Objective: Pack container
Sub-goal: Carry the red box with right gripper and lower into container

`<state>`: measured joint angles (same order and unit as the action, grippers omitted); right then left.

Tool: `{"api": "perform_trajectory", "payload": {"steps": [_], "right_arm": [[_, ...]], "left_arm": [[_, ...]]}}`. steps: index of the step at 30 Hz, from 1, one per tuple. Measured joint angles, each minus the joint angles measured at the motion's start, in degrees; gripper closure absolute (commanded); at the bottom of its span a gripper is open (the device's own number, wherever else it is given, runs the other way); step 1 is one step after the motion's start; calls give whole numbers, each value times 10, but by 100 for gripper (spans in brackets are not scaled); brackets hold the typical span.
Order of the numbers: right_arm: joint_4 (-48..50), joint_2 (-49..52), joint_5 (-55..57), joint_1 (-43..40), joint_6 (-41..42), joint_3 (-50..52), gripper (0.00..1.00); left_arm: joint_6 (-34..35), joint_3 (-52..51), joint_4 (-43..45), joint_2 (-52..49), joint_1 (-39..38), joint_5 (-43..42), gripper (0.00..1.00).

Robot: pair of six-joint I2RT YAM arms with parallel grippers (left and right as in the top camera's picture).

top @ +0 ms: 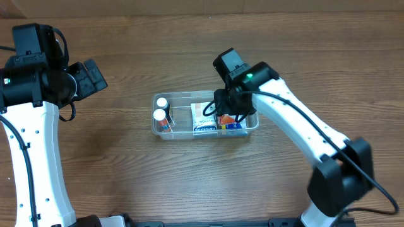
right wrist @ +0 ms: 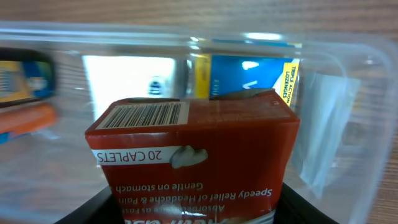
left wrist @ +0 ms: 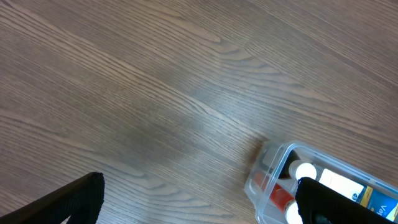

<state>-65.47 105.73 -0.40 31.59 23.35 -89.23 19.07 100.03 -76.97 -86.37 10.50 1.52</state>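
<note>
The clear plastic container (top: 159,128) sits mid-table. It holds two white-capped bottles (top: 161,115) at its left end, a white and blue box (top: 203,118) in the middle and a blue box at the right. My right gripper (top: 227,108) is over the container's right part, shut on a red box (right wrist: 196,155) marked "20 caplets", with a blue and yellow box (right wrist: 249,78) behind it inside the container (right wrist: 348,93). My left gripper (top: 95,77) is open and empty, high at the far left. Its view shows the container's left corner (left wrist: 264,180) with the bottles (left wrist: 303,172).
Bare wooden tabletop (top: 189,183) surrounds the container. The left arm's base stands at the left edge, the right arm's base (top: 338,183) at the lower right.
</note>
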Motion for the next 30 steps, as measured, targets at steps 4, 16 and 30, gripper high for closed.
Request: {"api": "perform_trajectory", "payload": {"steps": [4,16,30], "right_arm": [[0,28,4,-1,0,1,48],[18,55,7,-34,0,37,47],[16,55,6,-48,-9,46,32]], "left_arm": [[0,0,0,0,0,0,0],[0,0,0,0,0,0,0],[0,0,0,0,0,0,0]]}}
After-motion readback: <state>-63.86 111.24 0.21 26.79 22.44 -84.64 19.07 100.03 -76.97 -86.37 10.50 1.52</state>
